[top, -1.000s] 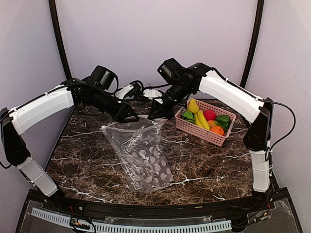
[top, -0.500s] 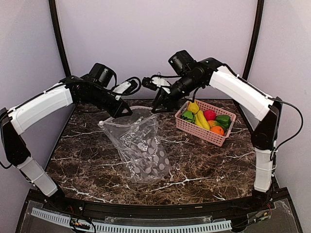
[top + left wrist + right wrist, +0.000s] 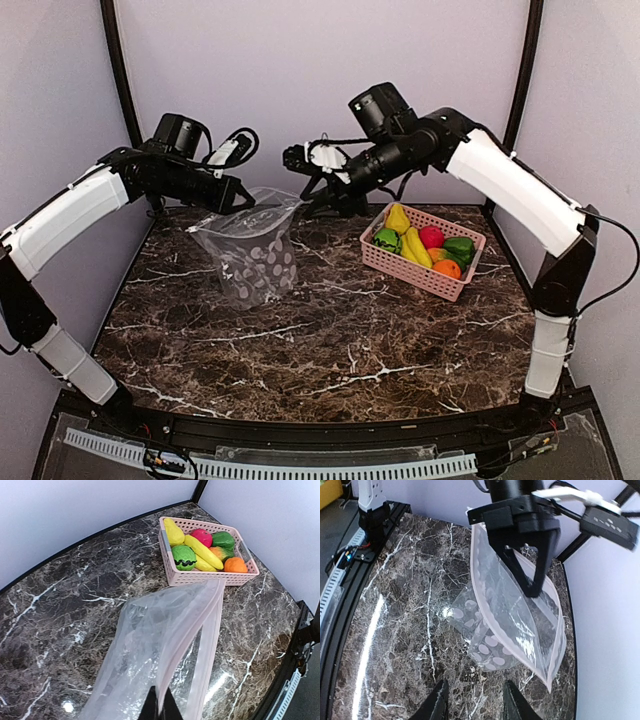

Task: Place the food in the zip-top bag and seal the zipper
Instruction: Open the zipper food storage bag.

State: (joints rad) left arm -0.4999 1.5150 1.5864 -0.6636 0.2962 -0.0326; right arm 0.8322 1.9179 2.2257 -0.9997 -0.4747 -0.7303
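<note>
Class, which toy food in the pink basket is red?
The round red fruit, between the yellow pear and the green pepper; all others are yellow, green or orange.

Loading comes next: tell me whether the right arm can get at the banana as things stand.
Probably yes: the right gripper is open and empty, and the banana lies uncovered in the open-topped basket on its side.

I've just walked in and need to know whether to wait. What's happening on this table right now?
The left gripper is clamped on the top edge of the zip-top bag, holding it up over the marble table with its mouth hanging open. The right gripper is open, apart from the bag and holding nothing. All the toy food sits in the pink basket to the right. None is in the bag, and the zipper is unsealed.
</note>
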